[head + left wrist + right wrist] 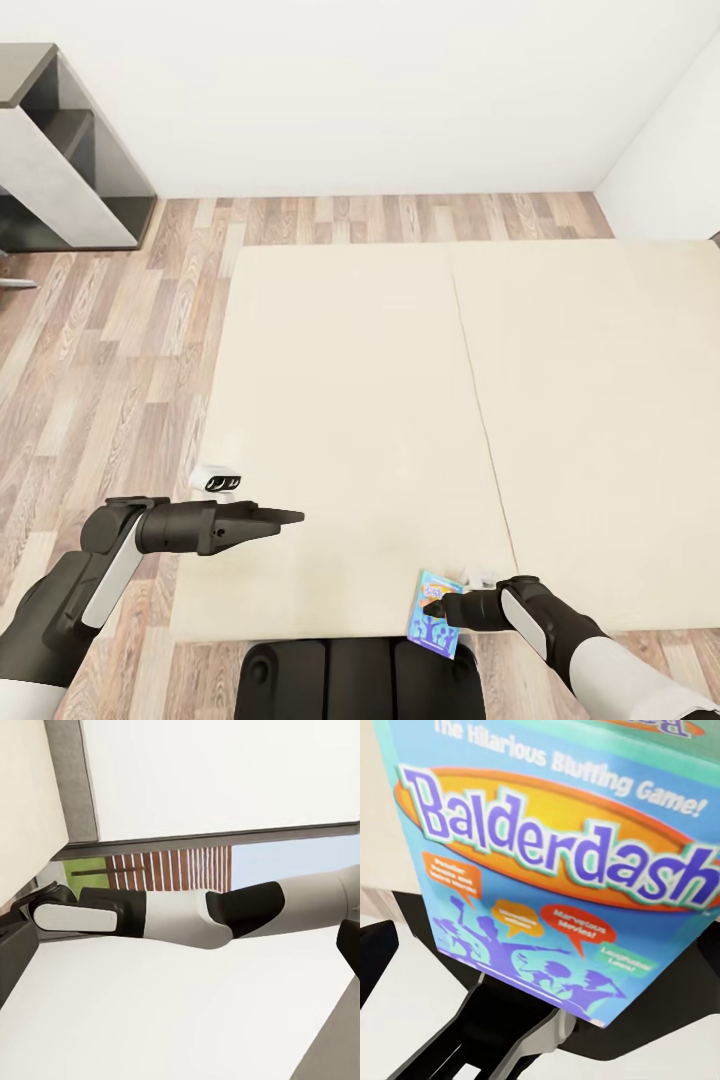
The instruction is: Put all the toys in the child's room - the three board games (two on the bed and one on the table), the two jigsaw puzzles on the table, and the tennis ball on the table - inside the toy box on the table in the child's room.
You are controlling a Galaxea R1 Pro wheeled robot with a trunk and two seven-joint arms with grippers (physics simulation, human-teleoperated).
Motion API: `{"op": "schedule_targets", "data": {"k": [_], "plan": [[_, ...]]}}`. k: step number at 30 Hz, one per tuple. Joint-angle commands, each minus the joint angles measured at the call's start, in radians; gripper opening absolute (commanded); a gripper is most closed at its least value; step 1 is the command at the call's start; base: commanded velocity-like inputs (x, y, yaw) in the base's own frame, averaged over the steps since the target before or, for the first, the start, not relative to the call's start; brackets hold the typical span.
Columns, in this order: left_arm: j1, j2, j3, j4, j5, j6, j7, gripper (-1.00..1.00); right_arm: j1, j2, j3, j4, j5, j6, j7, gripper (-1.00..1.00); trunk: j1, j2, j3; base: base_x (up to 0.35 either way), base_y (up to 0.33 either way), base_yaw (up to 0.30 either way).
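Right gripper: the right gripper [437, 607] is low over the near edge of the bed, its fingers spread wide on either side of the light-blue board game [435, 627].
Board game: the light-blue board game is at the foot of the bed, tilted, its lower end past the mattress edge and over the robot's dark base [360, 680]. From the right wrist view the lid [562, 862] reads "Balderdash", purple letters on an orange oval, with purple cartoon figures and small speech bubbles beneath.
Left gripper: the left gripper [290, 518] reaches over the near left part of the mattress with nothing in it; its dark fingers stand wide apart, with a wide gap between them.
Left arm: a black and white forearm [120, 560] runs back from it over the floor.
Bed: the bed [360, 400] is a wide cream-beige surface with a seam running down its middle.
Small white object: a small white thing with dark openings [215, 480] sits at the bed's left edge, just beyond the left gripper; I cannot tell what it is.
Floor: wood planks [110, 370] lie along the left side and past the far end of the bed.
Shelf: a grey and white shelf unit [60, 160] stands against the far left wall.
Left wrist view: the robot's other arm [187, 916] crosses in front of pale walls.
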Motion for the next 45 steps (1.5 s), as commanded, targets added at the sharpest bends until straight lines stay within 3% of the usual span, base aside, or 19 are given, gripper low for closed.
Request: {"op": "schedule_targets", "data": {"k": [1,45], "plan": [[-0.001,0.001,-0.002,0.000,0.002,0.011,-0.002,1.00,0.000,-0.001,0.004,-0.001,-0.002,0.004,0.001,1.00,0.001,-0.002,-0.002,0.000,0.000,0.056],[-0.001,0.001,-0.001,0.000,0.003,0.009,-0.004,1.00,0.000,-0.001,0.004,-0.005,-0.001,0.001,0.001,1.00,0.001,-0.002,-0.013,0.000,0.000,0.014]]}}
